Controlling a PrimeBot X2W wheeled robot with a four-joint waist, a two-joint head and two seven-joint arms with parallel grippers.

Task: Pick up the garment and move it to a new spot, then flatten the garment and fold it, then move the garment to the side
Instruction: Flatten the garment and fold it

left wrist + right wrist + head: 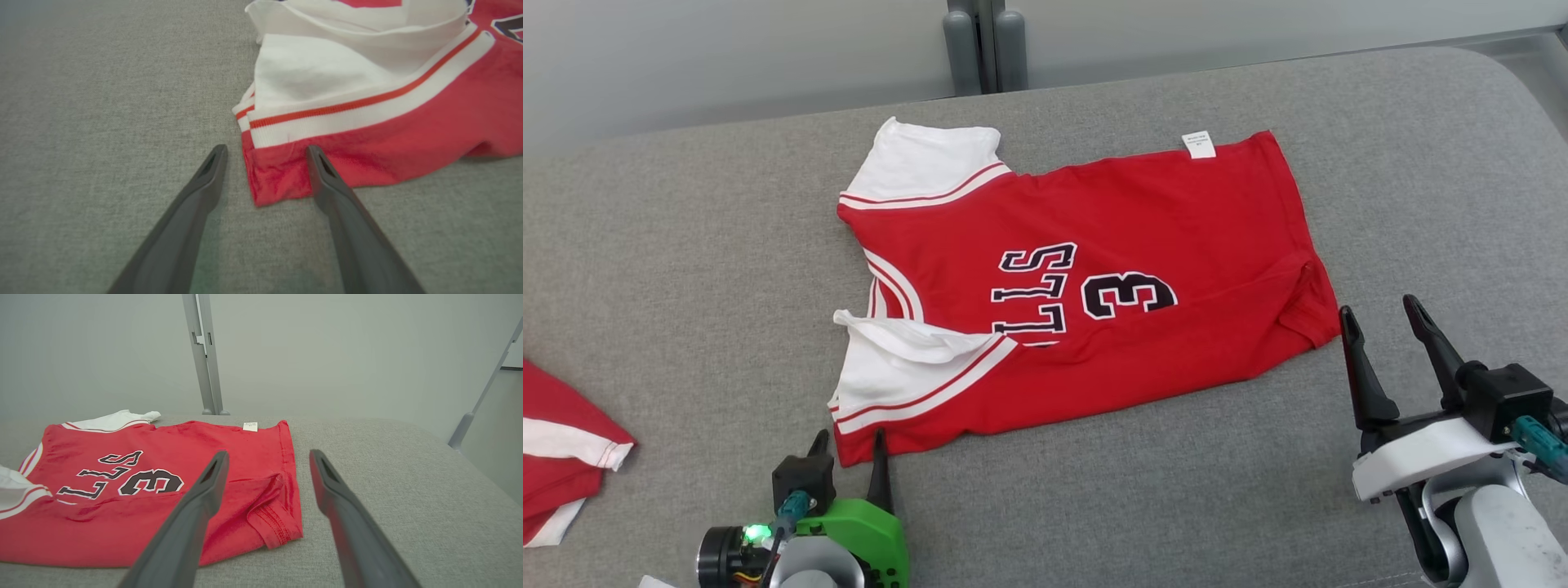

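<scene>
The garment (pixel 1143 229) is a red jersey with white sleeves and black lettering, spread nearly flat on a grey padded surface (pixel 686 286). My left gripper (pixel 848 447) stands open at its near left corner. In the left wrist view that red corner (pixel 278 179) lies between the fingers of the left gripper (pixel 266 150), with one finger (pixel 335 192) over the fabric and the other on bare padding. My right gripper (pixel 1379 309) is open just right of the garment's near right corner, which is folded up (pixel 273 522). The right gripper (pixel 268 453) holds nothing, and the garment (pixel 196 441) lies to its left.
Another red and white piece of clothing (pixel 564 457) lies at the left edge of the padding. Grey metal posts (pixel 984 41) stand behind the surface against a pale wall. The padding curves down at its far right edge (pixel 1527 98).
</scene>
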